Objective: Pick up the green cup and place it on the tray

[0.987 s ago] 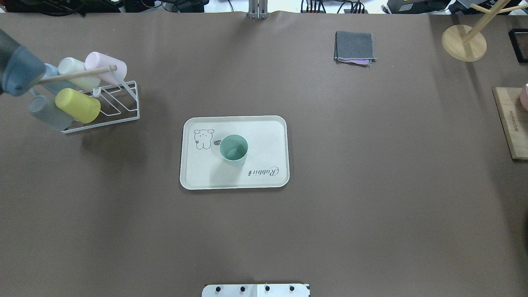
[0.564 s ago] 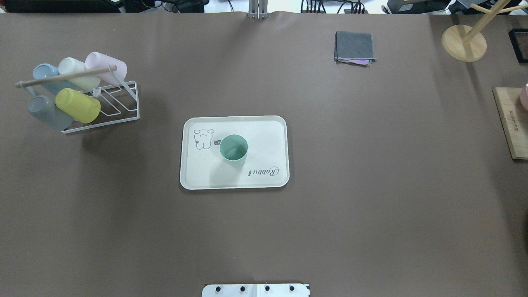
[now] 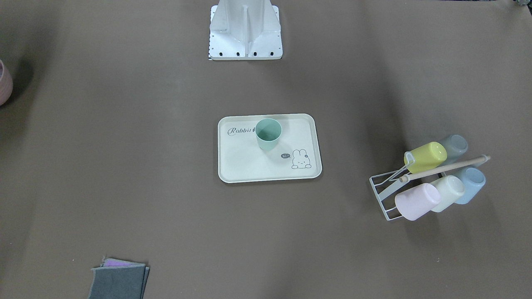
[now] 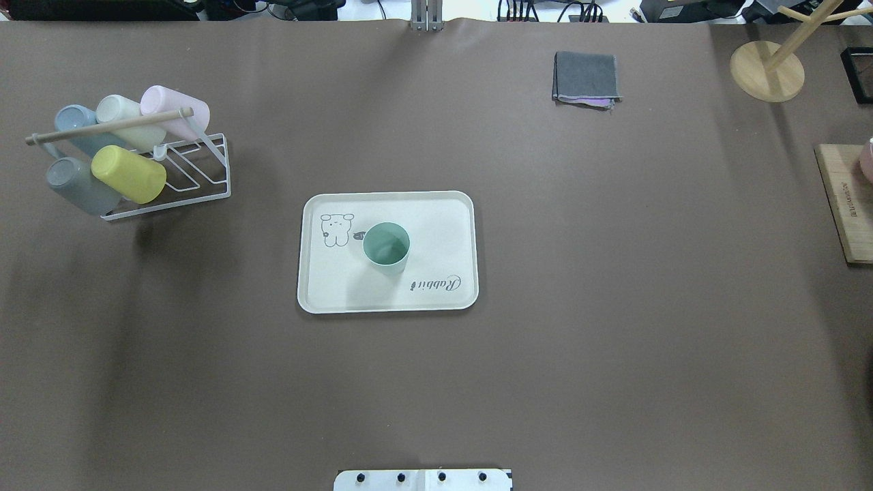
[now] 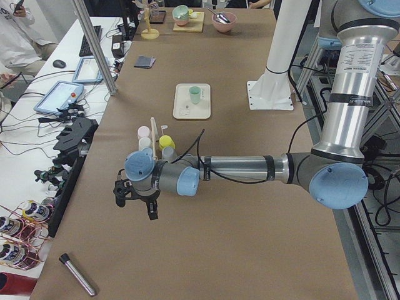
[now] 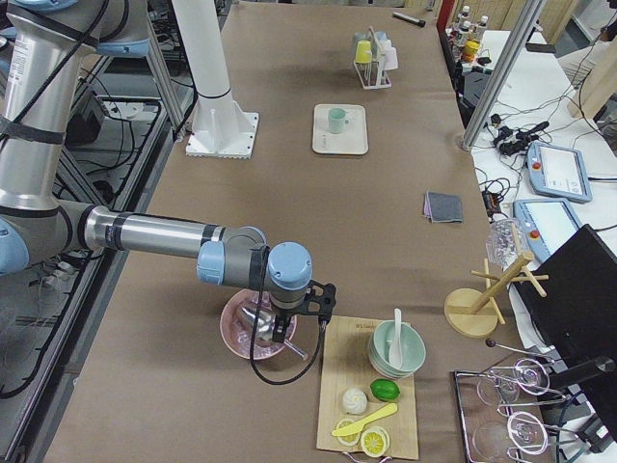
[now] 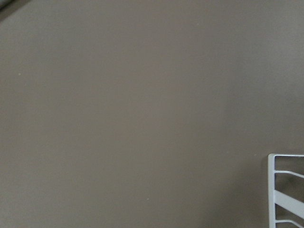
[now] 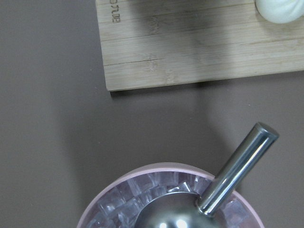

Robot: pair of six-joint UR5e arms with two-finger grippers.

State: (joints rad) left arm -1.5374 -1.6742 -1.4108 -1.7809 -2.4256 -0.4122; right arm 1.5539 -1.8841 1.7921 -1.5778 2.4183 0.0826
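Note:
The green cup [image 4: 386, 247] stands upright on the cream tray [image 4: 443, 218], near its middle beside the bunny drawing; both also show in the front view, cup [image 3: 268, 133] and tray [image 3: 249, 166]. No gripper touches them. My left gripper [image 5: 134, 200] shows only in the left side view, far from the tray beyond the cup rack; it is open. My right gripper [image 6: 284, 333] shows only in the right side view, above a pink bowl; it is open.
A white wire rack [image 4: 170, 174] holds several cups, among them a yellow-green one [image 4: 128, 174]. A grey cloth [image 4: 586, 76], a wooden stand [image 4: 767, 70] and a wooden board [image 4: 846, 204] lie at the right. The pink bowl [image 8: 142, 199] holds a metal ladle [image 8: 237, 166].
The left arm, over the rack at the overhead view's left edge a second ago, has moved out of that view. Cup and tray have not moved.

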